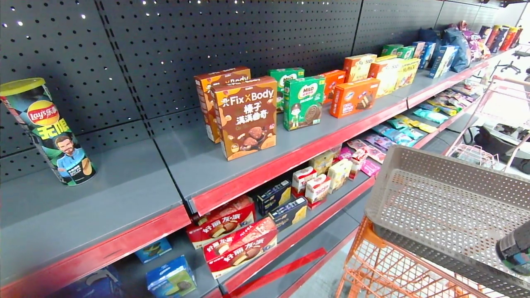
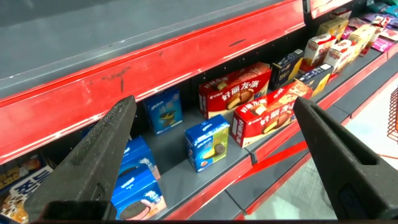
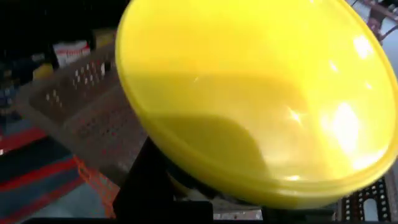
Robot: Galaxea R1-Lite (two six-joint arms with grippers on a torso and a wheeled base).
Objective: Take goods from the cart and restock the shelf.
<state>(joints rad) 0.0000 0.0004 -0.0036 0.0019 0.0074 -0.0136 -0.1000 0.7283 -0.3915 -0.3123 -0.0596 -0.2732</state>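
Bare grey shelf (image 1: 136,182) lies open between the chip can (image 1: 49,132) at left and the brown biscuit boxes (image 1: 244,118).

Two brown boxes (image 1: 244,118) stand upright, one behind the other, with two green boxes (image 1: 303,102) just to their right and orange boxes (image 1: 354,97) beyond those. One level down, red boxes (image 1: 236,244) lie near blue boxes (image 1: 172,278). A red tape strip (image 1: 281,271) crosses the bottom shelf. Far right stand a pink trolley (image 1: 474,156) and an office chair (image 1: 511,66).
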